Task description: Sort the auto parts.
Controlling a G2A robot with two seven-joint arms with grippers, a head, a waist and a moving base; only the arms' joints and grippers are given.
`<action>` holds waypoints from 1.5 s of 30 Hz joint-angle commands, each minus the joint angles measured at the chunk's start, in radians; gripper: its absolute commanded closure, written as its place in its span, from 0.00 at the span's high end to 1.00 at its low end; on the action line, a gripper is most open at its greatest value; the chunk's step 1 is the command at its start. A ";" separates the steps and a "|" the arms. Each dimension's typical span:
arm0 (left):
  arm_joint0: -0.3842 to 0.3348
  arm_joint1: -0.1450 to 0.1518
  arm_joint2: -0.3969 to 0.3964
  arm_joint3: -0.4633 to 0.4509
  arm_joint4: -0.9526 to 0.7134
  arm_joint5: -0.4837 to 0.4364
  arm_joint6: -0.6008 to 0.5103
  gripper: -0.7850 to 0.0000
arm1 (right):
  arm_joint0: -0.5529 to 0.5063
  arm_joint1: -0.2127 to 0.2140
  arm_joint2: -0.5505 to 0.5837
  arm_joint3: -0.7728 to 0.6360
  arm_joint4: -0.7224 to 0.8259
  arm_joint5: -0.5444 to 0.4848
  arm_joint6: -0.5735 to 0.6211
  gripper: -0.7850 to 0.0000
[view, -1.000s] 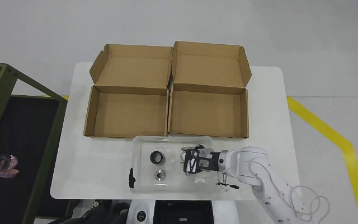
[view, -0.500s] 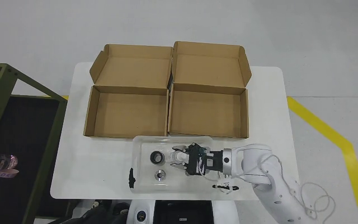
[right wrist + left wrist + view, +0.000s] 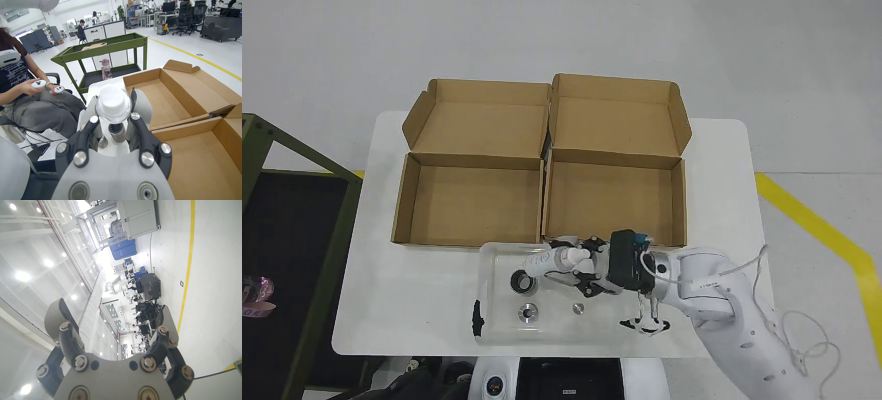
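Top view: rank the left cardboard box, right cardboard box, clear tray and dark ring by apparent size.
1. Left cardboard box and right cardboard box: they look alike, so no ranking between them.
2. Clear tray.
3. Dark ring.

Left brown cardboard box [image 3: 470, 205] & right brown cardboard box [image 3: 614, 203]: matt raw paperboard, no gloss. Clear plastic tray [image 3: 504, 255]: glossy, see-thru. White bench [image 3: 372, 300]: smooth, low sheen. Right claw [image 3: 114, 106]: matt grey metal plates w/ black rubbery pads [image 3: 133, 95]. White stepped part [image 3: 111, 98] in it: matt, under shiny clear film. Steel cylinder [image 3: 117, 133]: bare metal, semi-gloss.
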 commanded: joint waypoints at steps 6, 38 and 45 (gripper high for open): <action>0.000 0.000 0.000 0.000 0.000 0.000 0.000 1.00 | -0.010 0.004 0.035 -0.009 0.012 0.033 -0.039 0.00; 0.000 0.000 0.000 0.000 0.000 0.000 0.000 1.00 | 0.170 -0.009 0.046 0.161 -0.033 0.183 -0.080 0.00; 0.000 0.000 0.000 0.000 0.000 0.000 0.000 1.00 | 0.251 -0.021 -0.007 0.252 -0.084 0.233 -0.020 0.00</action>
